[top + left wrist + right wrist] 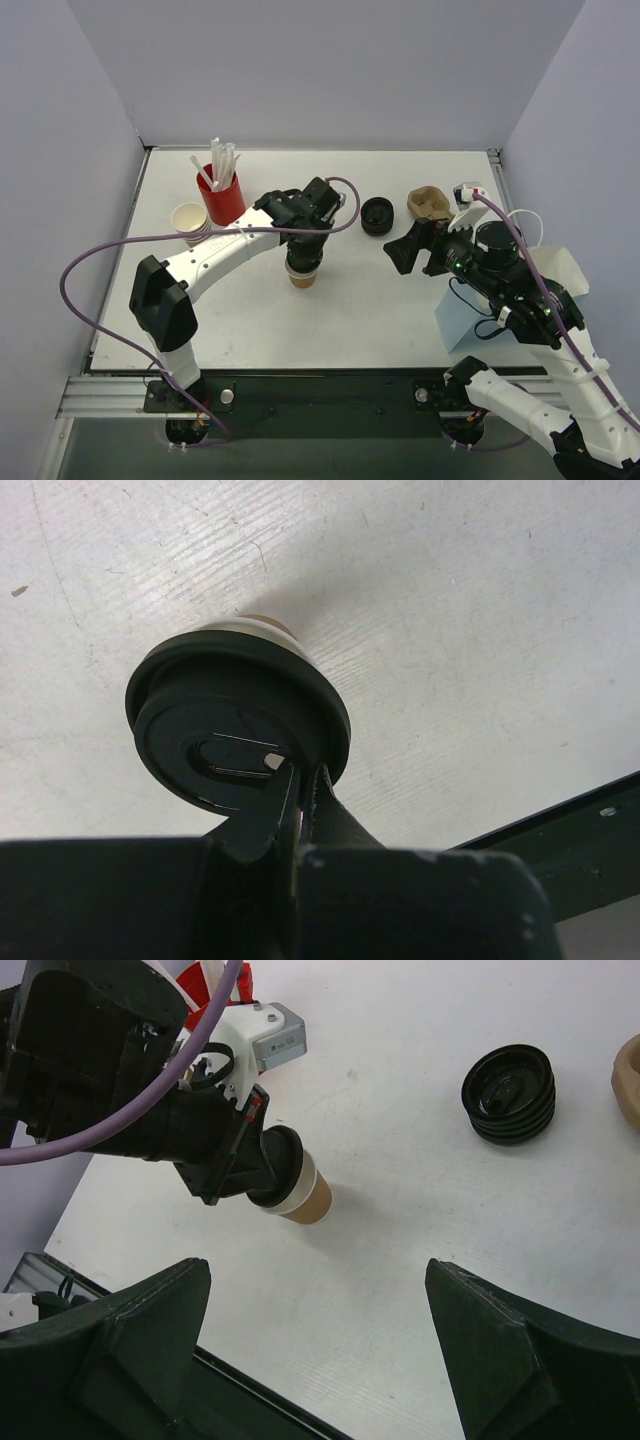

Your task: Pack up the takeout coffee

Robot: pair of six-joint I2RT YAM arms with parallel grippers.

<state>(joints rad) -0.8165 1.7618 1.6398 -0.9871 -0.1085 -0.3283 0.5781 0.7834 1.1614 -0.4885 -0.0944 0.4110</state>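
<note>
Overhead plus wrist close-ups (cup [301, 278] shared)

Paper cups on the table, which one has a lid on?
The tan-brown cup at the left gripper, mid-table: it alone wears a black lid. The cream cups beside the red straw holder are open-topped.

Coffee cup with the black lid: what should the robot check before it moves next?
1. Lid on the takeout coffee: ok, the black lid covers it.
2. Left pincer grip: ok, it pinches the lid's rim.
3. Lid pressed tight enough for lifting: cannot tell.
4. Right pincer out of the way: ok, open and apart from the cup.
5. Path to the brown carrier: not ok, the stack of loose lids sits roughly between; probably lift over.
</note>
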